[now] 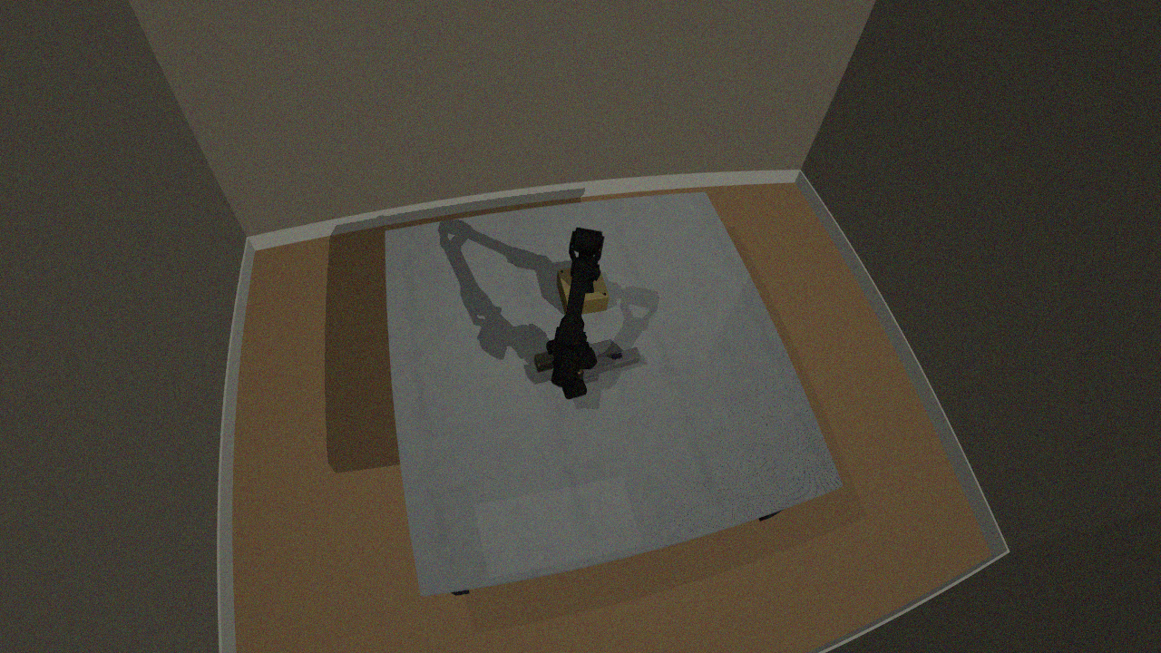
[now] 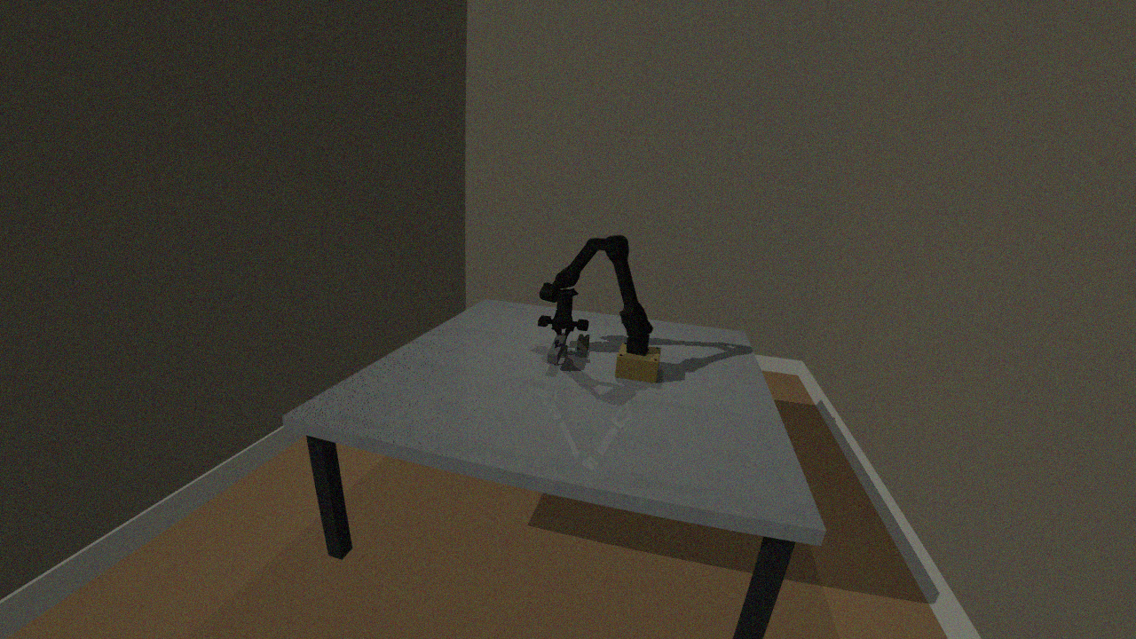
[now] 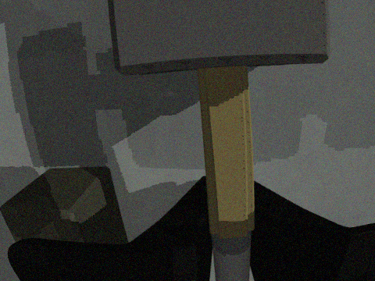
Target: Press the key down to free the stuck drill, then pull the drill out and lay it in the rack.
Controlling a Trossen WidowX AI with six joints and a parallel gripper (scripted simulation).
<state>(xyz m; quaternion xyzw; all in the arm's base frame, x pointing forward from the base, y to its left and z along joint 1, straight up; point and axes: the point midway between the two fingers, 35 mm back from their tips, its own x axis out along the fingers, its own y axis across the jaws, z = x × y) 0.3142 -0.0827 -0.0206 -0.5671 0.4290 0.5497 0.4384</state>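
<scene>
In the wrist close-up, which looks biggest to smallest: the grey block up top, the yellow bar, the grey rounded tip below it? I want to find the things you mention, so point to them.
1. Grey block [image 3: 223,31]
2. Yellow bar [image 3: 232,156]
3. Grey rounded tip [image 3: 232,261], partly cut off by the picture's edge
</scene>
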